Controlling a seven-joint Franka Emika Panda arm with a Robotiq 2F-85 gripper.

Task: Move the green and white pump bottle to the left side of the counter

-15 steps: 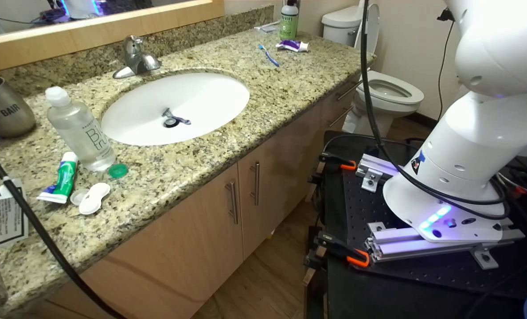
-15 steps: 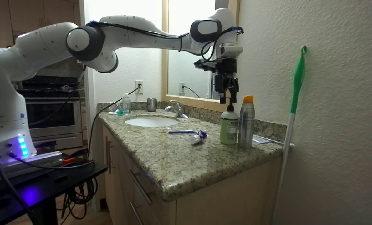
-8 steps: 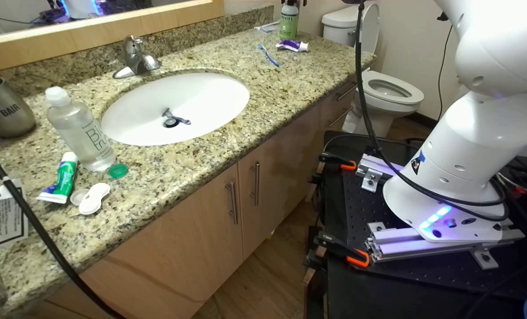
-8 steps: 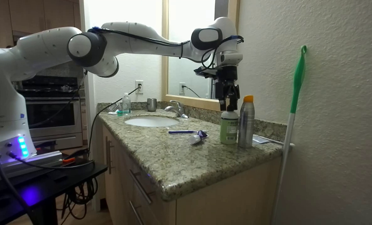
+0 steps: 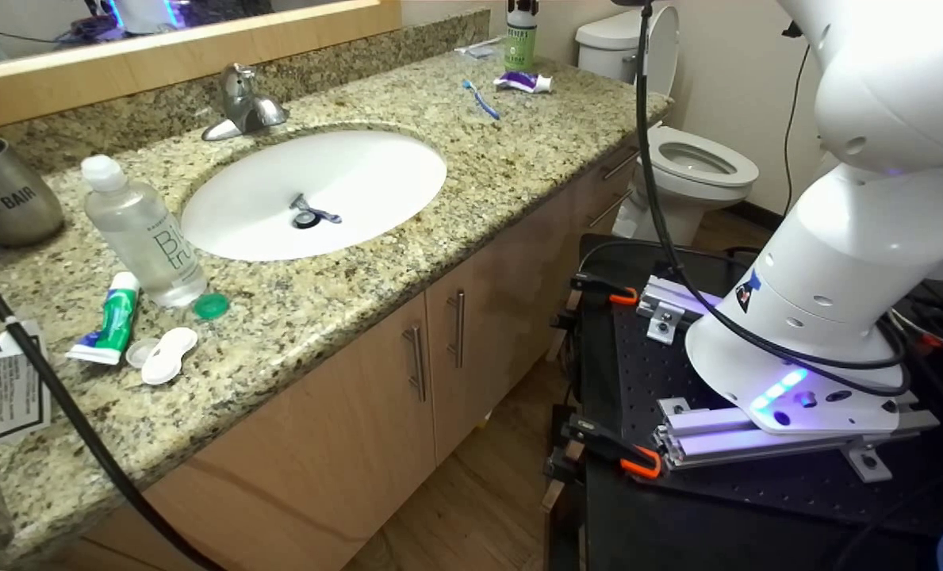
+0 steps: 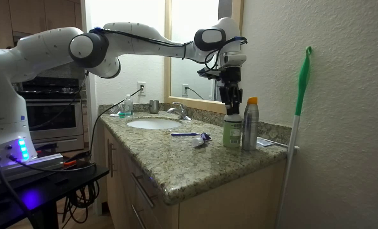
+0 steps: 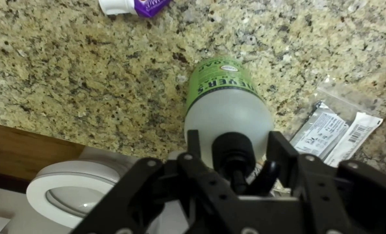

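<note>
At one end of the worktop point(image 6: 182, 165), pump point(image 7: 233, 151) flanked, not gripped

Just beside the can point(image 6: 250, 125), the green bottle point(image 6: 232, 133) is seen upright, its neck between the parted fingers point(image 7: 193, 143) of the tool point(image 7: 234, 143). If what looks like the spout point(image 7: 268, 174) is caught during closing, the bottle may be twisted or tipped. Finger height can be judged in one exterior view; in the other the tool point(image 5: 523, 8) is cut off.

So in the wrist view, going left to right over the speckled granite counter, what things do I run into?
A white-capped purple tube, a green and white pump bottle, a silver foil packet, a narrow white barcoded packet.
</note>
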